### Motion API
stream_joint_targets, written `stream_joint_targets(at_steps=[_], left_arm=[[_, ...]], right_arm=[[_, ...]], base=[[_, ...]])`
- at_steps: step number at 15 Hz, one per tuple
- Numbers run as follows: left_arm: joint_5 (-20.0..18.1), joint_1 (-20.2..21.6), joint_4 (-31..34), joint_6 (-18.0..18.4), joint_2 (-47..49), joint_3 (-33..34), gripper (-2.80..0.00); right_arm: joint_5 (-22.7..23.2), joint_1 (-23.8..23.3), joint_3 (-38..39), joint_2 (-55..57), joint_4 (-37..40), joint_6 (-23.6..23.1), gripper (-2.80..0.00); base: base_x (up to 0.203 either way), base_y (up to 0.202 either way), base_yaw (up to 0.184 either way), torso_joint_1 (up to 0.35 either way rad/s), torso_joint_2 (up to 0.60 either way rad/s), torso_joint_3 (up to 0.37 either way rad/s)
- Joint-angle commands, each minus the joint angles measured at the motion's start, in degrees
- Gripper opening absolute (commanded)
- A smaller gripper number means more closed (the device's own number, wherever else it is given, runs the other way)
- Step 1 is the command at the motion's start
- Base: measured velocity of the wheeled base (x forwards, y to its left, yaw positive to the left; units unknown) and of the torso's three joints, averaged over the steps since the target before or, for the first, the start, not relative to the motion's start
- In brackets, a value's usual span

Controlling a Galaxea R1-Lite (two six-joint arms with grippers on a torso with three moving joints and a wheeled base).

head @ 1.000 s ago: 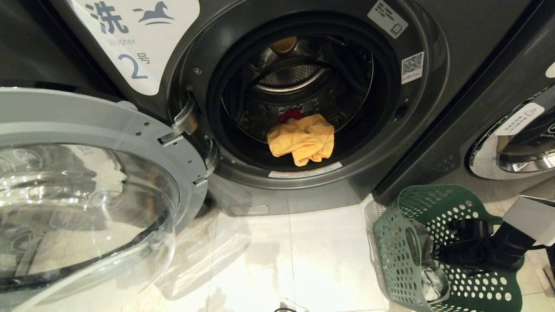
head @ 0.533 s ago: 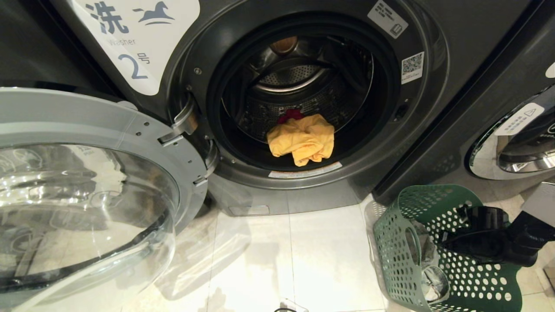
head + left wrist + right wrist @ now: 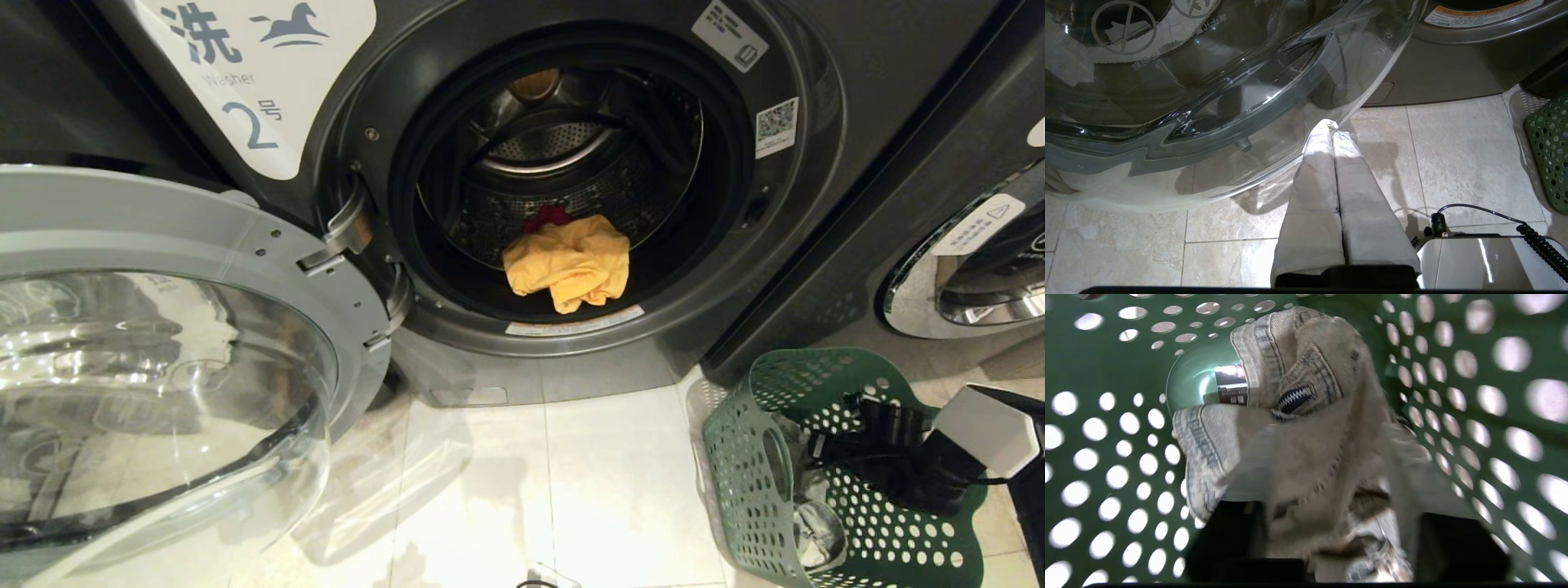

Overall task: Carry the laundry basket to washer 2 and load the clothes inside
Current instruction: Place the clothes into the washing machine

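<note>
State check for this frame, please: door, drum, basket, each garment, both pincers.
Washer 2: door swung fully open.
Drum: partly loaded.
Yellow garment: in the drum, at its front lip.
Red garment: in the drum, mostly hidden behind the yellow.
Basket: on the floor, right of the washer.
Grey garment: in the basket.
Right pincer: inside the basket, open around the grey garment.
Left pincer: shut, empty, above the floor.

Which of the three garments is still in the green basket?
The grey garment, lying inside the perforated dark green laundry basket with the right gripper reaching in. The bright yellow garment and pink-red garment already lie in washer 2's drum.
</note>
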Motion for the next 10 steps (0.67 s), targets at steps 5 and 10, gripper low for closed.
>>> stream_joint_targets(at_steps=[5, 10], left_arm=[[0.0, 0.0, 0.0, 0.0, 0.1, 0.0, -2.8], [0.0, 0.0, 0.0, 0.0, 0.1, 0.0, -2.8]], right_arm=[[0.1, 1.0, -11.1, 11.8, -0.3, 0.5, 0.0], [0.1, 2.8, -13.7, 14.0, 0.0, 3.0, 0.0]], base=[[0.0, 0.0, 0.0, 0.0, 0.0, 0.0], [0.0, 0.0, 0.0, 0.0, 0.0, 0.0]])
